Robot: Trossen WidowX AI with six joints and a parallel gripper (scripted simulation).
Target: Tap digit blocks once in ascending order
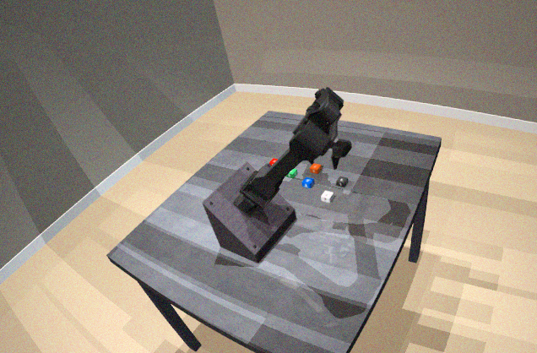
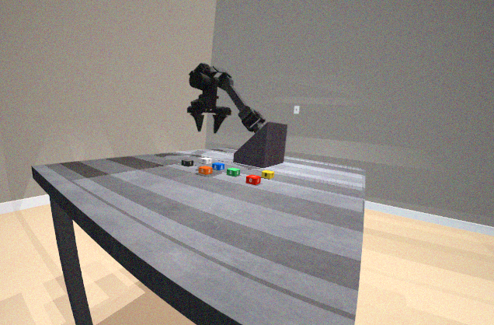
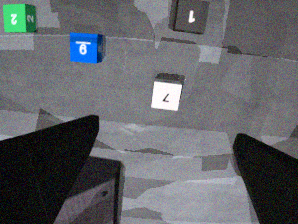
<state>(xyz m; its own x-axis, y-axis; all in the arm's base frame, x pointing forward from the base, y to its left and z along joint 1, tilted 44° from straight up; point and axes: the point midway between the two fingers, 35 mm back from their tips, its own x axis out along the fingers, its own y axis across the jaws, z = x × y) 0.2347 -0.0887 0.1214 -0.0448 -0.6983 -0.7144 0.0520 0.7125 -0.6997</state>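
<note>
Seven small blocks sit on the table top, apart from one another. The black cube-like block shows a 1, its top edge cut off in the wrist view; the white block carries a 7, and the green block a 2. On the blue block I see a barred digit, but whether it's a 6 or a 9 I can't say for sure. The orange block and the red block have marks too small for me to read, as does the yellow block, which I can't make out from above.

The black two-fingered gripper hangs over the table, tips pointing down and well clear of the blocks. Its fingers are spread wide with nothing between them; in the wrist view, the white block lies just beyond the gap.

Behind it, the black jointed arm rises from a dark wedge-shaped base on the streaky grey table. A small white wall plate shows on the grey wall beyond.
</note>
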